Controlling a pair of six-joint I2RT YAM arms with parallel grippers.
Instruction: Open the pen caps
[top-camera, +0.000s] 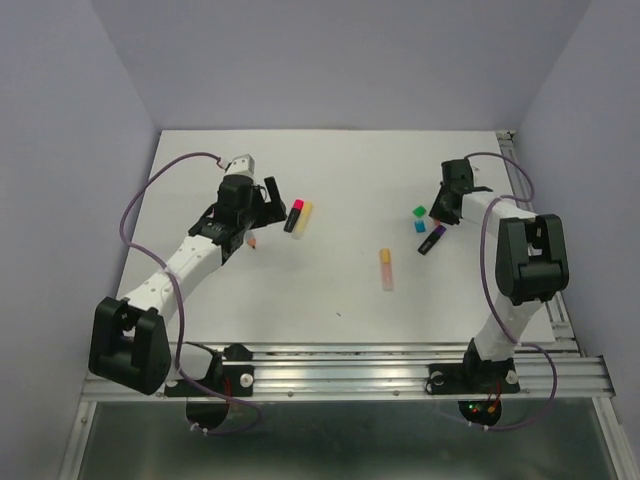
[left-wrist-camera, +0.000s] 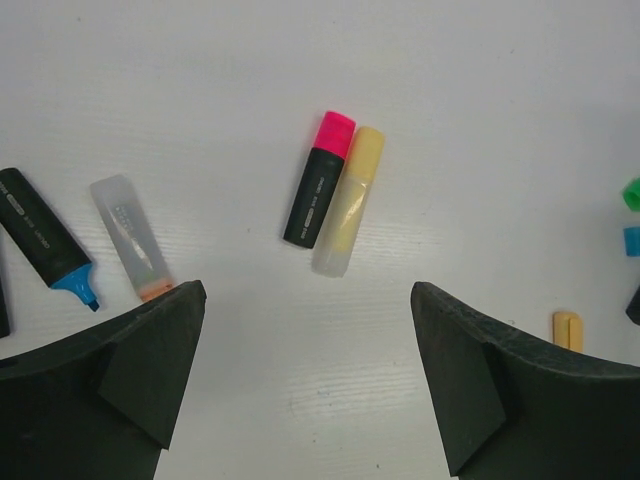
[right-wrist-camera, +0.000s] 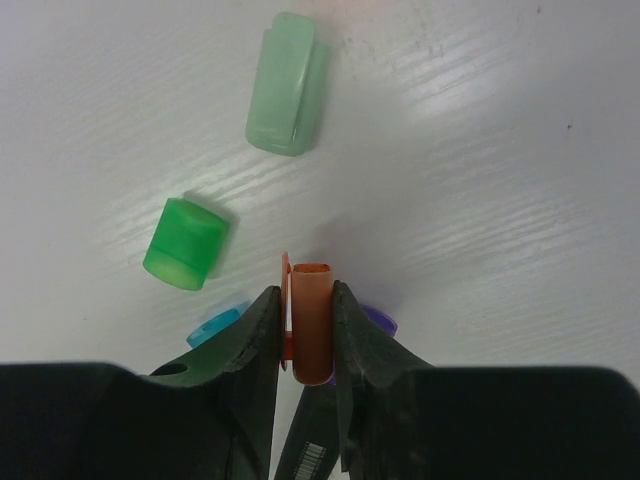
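Observation:
My right gripper (right-wrist-camera: 307, 295) is shut on an orange cap (right-wrist-camera: 311, 330), held just above the table. Loose around it lie a green cap (right-wrist-camera: 186, 243), a mint cap (right-wrist-camera: 286, 84) and a blue cap (right-wrist-camera: 215, 326). A purple cap (right-wrist-camera: 378, 320) on a black pen body (right-wrist-camera: 315, 450) shows beneath the fingers. My left gripper (left-wrist-camera: 305, 300) is open and empty, short of a black pen with a pink cap (left-wrist-camera: 337, 132) and a pastel yellow pen (left-wrist-camera: 350, 205) lying side by side. In the top view the left gripper (top-camera: 268, 195) is left of that pair and the right gripper (top-camera: 447, 205) is at the right.
An uncapped black pen with a blue tip (left-wrist-camera: 45, 240) and an uncapped translucent pen with an orange tip (left-wrist-camera: 132, 238) lie left of my left gripper. A pastel orange pen (top-camera: 385, 268) lies mid-table. The table's right edge (top-camera: 520, 190) is close to the right arm.

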